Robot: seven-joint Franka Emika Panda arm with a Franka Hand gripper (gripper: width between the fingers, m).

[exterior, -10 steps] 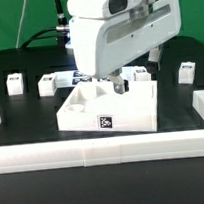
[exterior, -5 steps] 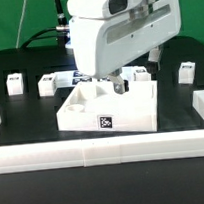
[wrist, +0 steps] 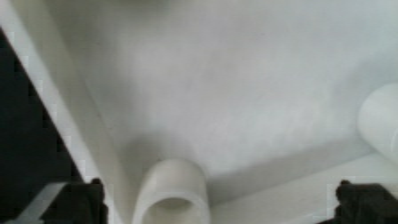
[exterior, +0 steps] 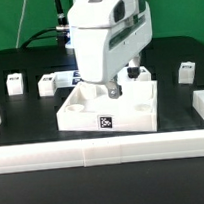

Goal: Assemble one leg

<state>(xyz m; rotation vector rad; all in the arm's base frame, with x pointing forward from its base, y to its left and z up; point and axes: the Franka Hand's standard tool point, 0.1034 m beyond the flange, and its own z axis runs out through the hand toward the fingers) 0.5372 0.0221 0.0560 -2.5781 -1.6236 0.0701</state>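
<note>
We see arm [exterior: 106, 34] over white tray [exterior: 86, 116], rail [exterior: 104, 150] in front. Gripper [exterior: 113, 89] hangs low above the tray, fingers [wrist: 75, 200] spread wide, holding nothing. Leg [exterior: 48, 85] stands on the table [exterior: 20, 109] near the tray's corner at the exterior view's left, well apart from the gripper

A bulky white robot arm [exterior: 106, 34] fills the upper middle of the exterior view, its wrist pointing straight down toward the counter. Beneath the housing, one dark finger [exterior: 113, 89] of the claw [wrist: 217, 204] reaches down low; the second finger seems to sit further toward the exterior view's right, partly behind the housing, though it is hard to make out. In the wrist view, the two dark fingertips [wrist: 71, 200] show far from each other, so the jaws stand wide apart.
</note>
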